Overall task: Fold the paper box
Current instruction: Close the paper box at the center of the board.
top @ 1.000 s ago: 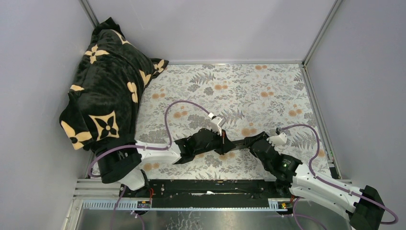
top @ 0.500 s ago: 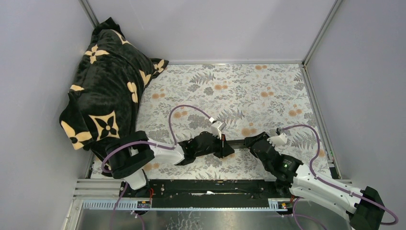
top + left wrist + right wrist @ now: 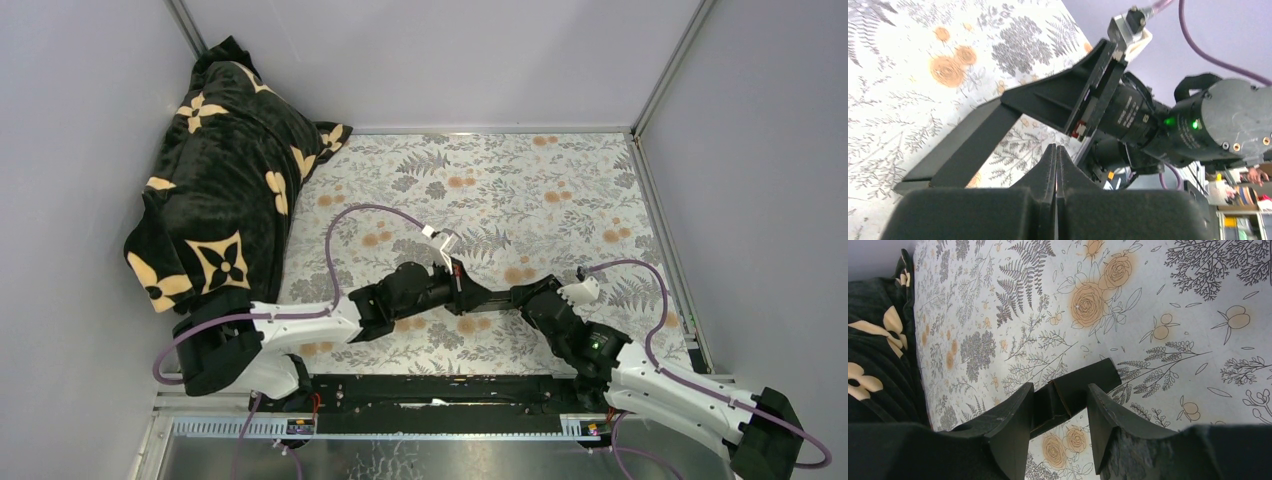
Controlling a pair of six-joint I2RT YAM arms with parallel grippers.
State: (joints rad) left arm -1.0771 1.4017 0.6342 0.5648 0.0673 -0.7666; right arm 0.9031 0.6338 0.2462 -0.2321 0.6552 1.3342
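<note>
1. Presently the right hand (image 3: 1059, 389) grips one end of the paper box (image 3: 1093, 375), a long black boxy shape whose other end rests on the tabletop (image 3: 1173, 290).
2. Alongside, the left hand (image 3: 1056, 155) is closed and empty, tips well above the box.
3. Judgement: creasing is in hand; next, push a panel over against that grip.
4. Container already boxy; nothing inside.
</note>
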